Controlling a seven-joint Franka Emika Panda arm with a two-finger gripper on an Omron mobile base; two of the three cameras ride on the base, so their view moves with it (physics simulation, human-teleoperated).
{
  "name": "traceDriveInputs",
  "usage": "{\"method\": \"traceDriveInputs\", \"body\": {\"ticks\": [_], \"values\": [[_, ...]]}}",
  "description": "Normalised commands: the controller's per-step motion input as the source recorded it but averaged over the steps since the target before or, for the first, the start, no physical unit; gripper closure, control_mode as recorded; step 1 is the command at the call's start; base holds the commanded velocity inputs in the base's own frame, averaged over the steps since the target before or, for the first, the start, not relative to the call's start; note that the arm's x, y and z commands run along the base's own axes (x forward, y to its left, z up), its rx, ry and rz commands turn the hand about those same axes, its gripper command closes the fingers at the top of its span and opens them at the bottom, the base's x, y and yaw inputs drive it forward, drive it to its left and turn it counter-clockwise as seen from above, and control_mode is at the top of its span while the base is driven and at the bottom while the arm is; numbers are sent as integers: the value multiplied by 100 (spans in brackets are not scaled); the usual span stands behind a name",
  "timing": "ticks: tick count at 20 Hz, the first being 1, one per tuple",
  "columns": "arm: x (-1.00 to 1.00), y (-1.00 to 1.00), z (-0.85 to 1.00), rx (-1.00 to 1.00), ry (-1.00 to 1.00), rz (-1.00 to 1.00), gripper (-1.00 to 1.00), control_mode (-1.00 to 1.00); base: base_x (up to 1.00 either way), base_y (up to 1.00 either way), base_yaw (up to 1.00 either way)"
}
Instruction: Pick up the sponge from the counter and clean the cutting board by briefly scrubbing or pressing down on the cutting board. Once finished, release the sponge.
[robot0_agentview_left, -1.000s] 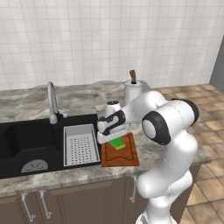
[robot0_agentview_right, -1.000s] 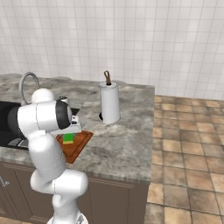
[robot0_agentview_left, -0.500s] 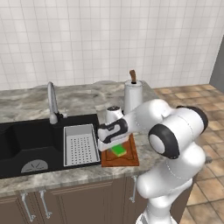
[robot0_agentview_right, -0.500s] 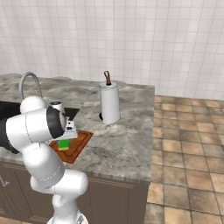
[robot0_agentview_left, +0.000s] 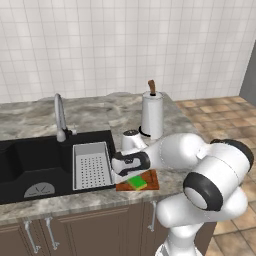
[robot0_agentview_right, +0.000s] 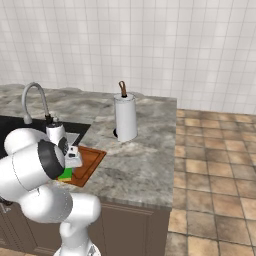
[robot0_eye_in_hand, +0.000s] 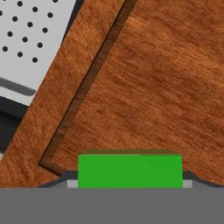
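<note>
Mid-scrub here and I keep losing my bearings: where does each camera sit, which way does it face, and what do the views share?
Left base view: behind the arm on its left, looking down at the sink, cutting board and sponge; the white arm enters lower right.
Right base view: behind on the right, facing the paper towel roll and counter; the arm enters lower left.
Hand view: on the hand, close over the board, sponge between the jaws.
Shared: all three show board and sponge.

The arm folds low and reaches left, wrist bent down, end effector (robot0_agentview_left: 134, 181) clamped tight around the sponge (robot0_agentview_left: 136, 183).
</note>
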Motion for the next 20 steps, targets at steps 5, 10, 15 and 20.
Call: {"method": "traceDriveInputs", "body": {"ticks": [5, 10, 15, 20], "values": [[-25, 0, -21, 0, 0, 0, 100, -100, 0, 0, 0], [8, -6, -19, 0, 0, 0, 100, -100, 0, 0, 0], [19, -10, -19, 0, 0, 0, 100, -100, 0, 0, 0], [31, -9, -20, 0, 0, 0, 100, -100, 0, 0, 0]]}}
